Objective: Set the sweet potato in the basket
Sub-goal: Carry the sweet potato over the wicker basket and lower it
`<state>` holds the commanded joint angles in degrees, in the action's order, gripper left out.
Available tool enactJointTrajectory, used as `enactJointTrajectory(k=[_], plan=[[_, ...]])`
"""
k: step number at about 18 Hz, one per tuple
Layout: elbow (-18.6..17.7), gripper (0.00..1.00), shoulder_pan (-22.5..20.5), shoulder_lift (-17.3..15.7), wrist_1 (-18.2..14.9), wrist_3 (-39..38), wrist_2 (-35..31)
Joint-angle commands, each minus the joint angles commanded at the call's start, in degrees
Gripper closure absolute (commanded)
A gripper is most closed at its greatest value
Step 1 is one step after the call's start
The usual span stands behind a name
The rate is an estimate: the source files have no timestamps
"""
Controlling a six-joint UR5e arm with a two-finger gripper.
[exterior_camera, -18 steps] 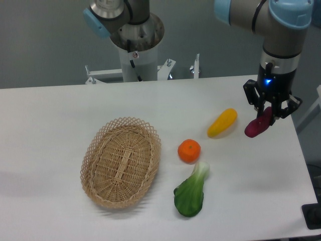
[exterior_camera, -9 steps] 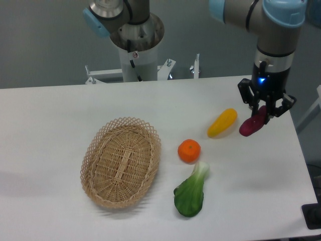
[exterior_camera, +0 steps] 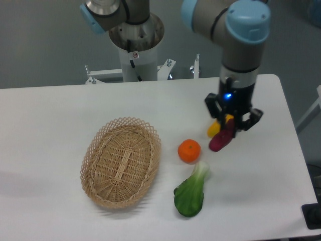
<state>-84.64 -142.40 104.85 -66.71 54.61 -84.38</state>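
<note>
gripper (exterior_camera: 228, 126) clamped on the sweet potato (exterior_camera: 221, 140), fingers pointing down, one finger on each side of the upper end. sweet potato held tilted, lower tapered end toward the front left, hanging above the desk (exterior_camera: 50, 125) and not resting on it as far as can be seen. positioned over the right half of the desk, closer to the back edge than to the front one, and well in from the right edge. partly covering the yellow vegetable (exterior_camera: 214, 130), of which only a small piece visible just to the left of the gripper. round orange fruit (exterior_camera: 189, 151) lying near, to the left of the sweet potato, apart from it. green leafy vegetable (exterior_camera: 191, 193) lying toward the front edge, white stem pointing up to the orange fruit, whether touching it cannot be told. basket (exterior_camera: 121, 161) standing on the left half of the desk, toward the front, well apart from the sweet potato, with nothing inside. blue light glowing on the wrist above the gripper. robot base column (exterior_camera: 135, 47) standing behind the back edge.
</note>
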Motion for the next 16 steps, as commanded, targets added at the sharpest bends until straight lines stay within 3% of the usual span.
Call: enactJointTrajectory(k=[3, 8, 11, 16], plan=[[-3.41, 0.82, 3.78, -0.09, 1.13, -6.87, 0.00], [-10.62, 0.82, 10.11, -0.53, 10.89, -14.17, -0.70], [-12.92, 0.82, 13.98, 0.44, 11.78, -14.44, -6.93], [-15.20, 0.82, 15.40, 1.50, 11.78, -13.57, -8.00]])
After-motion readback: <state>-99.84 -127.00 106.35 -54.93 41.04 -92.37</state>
